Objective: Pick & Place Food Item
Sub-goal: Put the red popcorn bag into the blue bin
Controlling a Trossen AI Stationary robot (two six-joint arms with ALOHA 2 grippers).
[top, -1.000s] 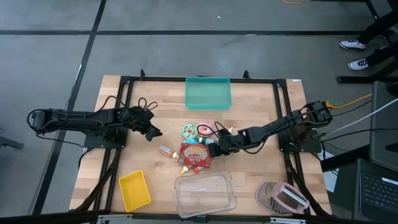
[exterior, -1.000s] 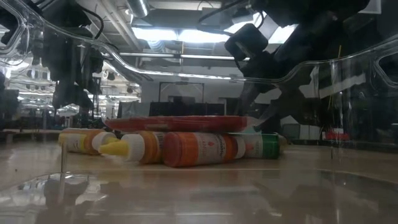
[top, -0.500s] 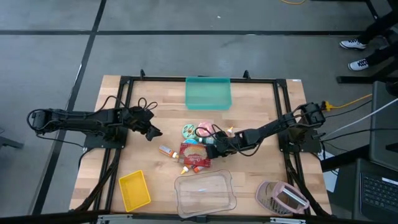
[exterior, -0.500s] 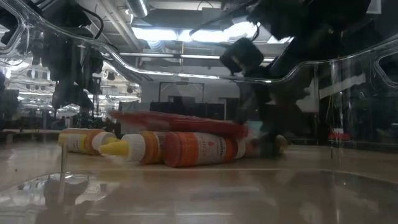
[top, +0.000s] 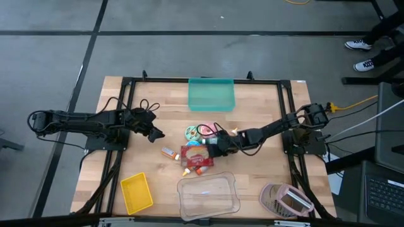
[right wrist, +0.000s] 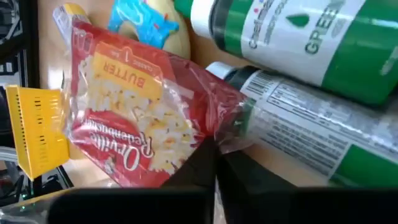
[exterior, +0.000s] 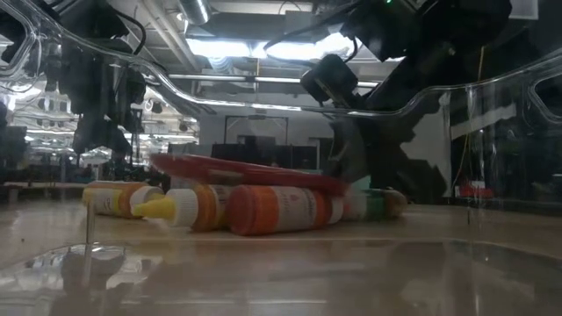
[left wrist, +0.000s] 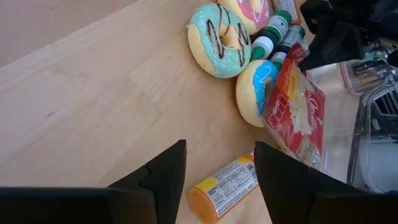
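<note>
A red popcorn bag [top: 194, 157] lies on several small bottles [exterior: 272, 209] at the table's middle, tilted in the low view [exterior: 246, 171]. My right gripper [top: 211, 145] reaches in from the right and is shut on the bag's right edge [right wrist: 214, 163]. Two green bottles [right wrist: 292, 37] lie just beside that edge. Toy donuts [top: 192, 132] sit just beyond the bag. My left gripper [left wrist: 217, 171] hovers open at the left [top: 154, 133], above an orange bottle [left wrist: 224, 186] and short of the donuts [left wrist: 217, 40]. My right gripper pinches the popcorn bag's crinkled right edge [right wrist: 221, 134] between its two shut fingers. The fingers come slanting down from the table's right side. The bag still rests on the bottles [exterior: 272, 209] and slopes down toward the gripper.
A teal bin [top: 211, 94] stands at the far middle, a yellow bin [top: 136, 192] at the near left, a clear container [top: 208, 195] at the near middle and a pink object [top: 287, 200] at the near right. Black frame rails [top: 126, 113] border the table.
My right gripper has moved toward the table's left and a little down onto the popcorn bag and taken hold of its right edge. The bag, level before, now lies tilted on the bottles.
</note>
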